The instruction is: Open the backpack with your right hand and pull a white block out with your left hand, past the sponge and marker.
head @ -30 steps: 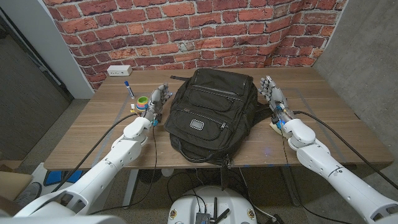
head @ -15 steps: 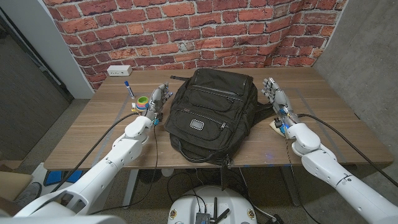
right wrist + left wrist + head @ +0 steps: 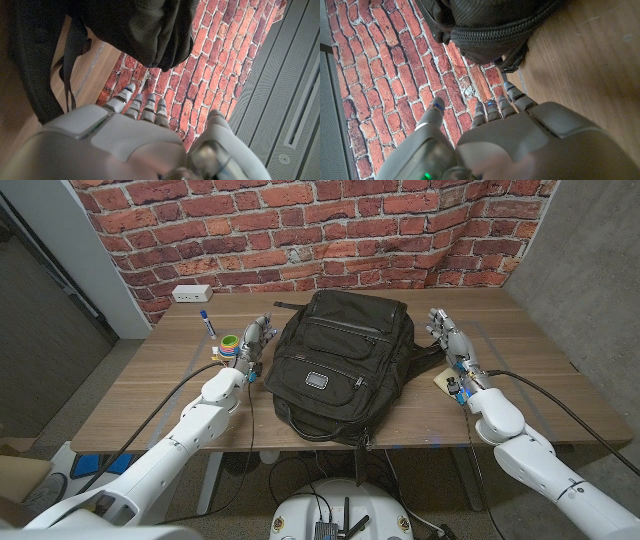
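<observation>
A black backpack (image 3: 338, 360) lies zipped up in the middle of the wooden table (image 3: 530, 370), its top toward me. My left hand (image 3: 255, 340) stands beside the pack's left side with its fingers apart, holding nothing. My right hand (image 3: 447, 340) stands off the pack's right side, fingers spread and empty, near a loose strap (image 3: 425, 360). The left wrist view shows the backpack (image 3: 490, 25) past my left hand (image 3: 490, 135); the right wrist view shows the backpack (image 3: 135, 30) beyond my right hand (image 3: 125, 135). The pack's contents are hidden.
A blue-capped marker (image 3: 207, 322) and rolls of coloured tape (image 3: 230, 345) lie left of my left hand. A white power strip (image 3: 190, 293) sits at the back left by the wall. A small tan object (image 3: 441, 382) lies under my right wrist.
My right hand has drifted a little to the right, away from the backpack. The left hand and the backpack have not moved.
</observation>
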Controlling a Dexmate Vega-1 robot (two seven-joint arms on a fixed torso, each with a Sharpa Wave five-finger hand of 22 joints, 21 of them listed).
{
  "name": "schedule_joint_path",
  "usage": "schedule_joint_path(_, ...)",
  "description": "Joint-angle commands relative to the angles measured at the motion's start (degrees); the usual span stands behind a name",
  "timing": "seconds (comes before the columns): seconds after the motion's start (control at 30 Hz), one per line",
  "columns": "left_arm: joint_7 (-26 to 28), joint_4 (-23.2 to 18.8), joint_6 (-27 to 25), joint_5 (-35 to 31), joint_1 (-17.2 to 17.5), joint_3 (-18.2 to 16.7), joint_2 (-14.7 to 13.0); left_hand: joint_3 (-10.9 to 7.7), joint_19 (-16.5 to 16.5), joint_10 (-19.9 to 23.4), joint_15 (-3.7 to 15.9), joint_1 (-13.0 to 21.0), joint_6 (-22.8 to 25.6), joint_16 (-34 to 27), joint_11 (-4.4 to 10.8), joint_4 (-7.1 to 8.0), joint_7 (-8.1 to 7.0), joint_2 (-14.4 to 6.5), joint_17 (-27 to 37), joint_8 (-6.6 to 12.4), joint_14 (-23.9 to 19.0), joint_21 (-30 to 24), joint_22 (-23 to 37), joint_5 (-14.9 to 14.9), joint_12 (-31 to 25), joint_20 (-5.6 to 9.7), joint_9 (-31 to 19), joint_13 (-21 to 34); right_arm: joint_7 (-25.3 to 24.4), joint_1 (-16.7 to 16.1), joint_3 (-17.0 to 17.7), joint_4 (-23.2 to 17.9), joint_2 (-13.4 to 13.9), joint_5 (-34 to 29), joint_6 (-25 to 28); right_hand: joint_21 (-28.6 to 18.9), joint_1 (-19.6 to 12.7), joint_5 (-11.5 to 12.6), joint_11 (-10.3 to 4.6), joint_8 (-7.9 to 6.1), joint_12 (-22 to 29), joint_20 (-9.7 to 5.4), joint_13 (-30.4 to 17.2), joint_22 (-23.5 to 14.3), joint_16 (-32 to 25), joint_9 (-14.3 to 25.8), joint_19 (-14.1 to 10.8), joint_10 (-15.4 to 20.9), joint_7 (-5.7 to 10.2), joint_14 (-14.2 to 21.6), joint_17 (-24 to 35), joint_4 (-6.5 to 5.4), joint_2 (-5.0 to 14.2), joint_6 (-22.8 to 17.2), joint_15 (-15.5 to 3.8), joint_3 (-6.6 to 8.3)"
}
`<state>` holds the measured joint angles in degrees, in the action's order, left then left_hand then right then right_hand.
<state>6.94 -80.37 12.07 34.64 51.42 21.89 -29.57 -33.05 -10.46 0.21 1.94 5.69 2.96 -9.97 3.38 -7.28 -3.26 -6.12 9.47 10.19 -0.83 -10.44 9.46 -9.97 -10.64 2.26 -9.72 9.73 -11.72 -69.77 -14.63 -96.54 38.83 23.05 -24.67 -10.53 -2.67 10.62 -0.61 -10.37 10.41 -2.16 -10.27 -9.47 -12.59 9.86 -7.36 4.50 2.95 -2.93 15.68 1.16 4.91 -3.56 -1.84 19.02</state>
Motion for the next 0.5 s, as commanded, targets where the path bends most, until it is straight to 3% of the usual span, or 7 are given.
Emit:
schedule_joint_path(0.03, 0.7, -0.7, -0.3, -0.1, 0.5, -0.2, -0.1, -0.5, -0.8, 0.5, 0.25, 0.7, 0.4, -0.2, 0.1, -0.2, -0.26, -1.7, 0.1, 0.26, -0.5, -0.5, 0.2, -0.2, -0.4, 2.65, -0.2, 0.2, -3.8, -5.4, 2.4, -5.4, 1.0, -5.8, -1.1, -0.1, -0.7, 0.5, -0.05, -0.25, 0.6, -1.0, -0.1, -0.1, -0.1, 0.2, 0.0, 0.5, -0.42, 0.3, 0.0, 0.35, 1.11, -0.2, -0.3, 0.12)
schedule_joint_path(0.5, 1.2, -1.9, -1.0, 0.1, 1.2, -0.6, -0.7, -0.71, -0.9, 0.6, 0.27, 0.7, 0.4, -0.1, 0.21, -0.36, -0.17, -1.7, 0.1, 0.24, -0.6, -0.5, 0.2, -0.2, -0.3, 2.7, -0.2, 0.2, -7.7, -9.9, 4.1, -9.9, 0.9, -16.2, -1.2, -0.2, -1.2, 0.5, -0.58, -0.26, 0.6, -1.14, -0.1, -0.1, -0.3, 0.2, -0.4, 0.6, -0.08, 1.0, -0.3, 0.88, 1.18, -0.2, -0.46, 0.32)
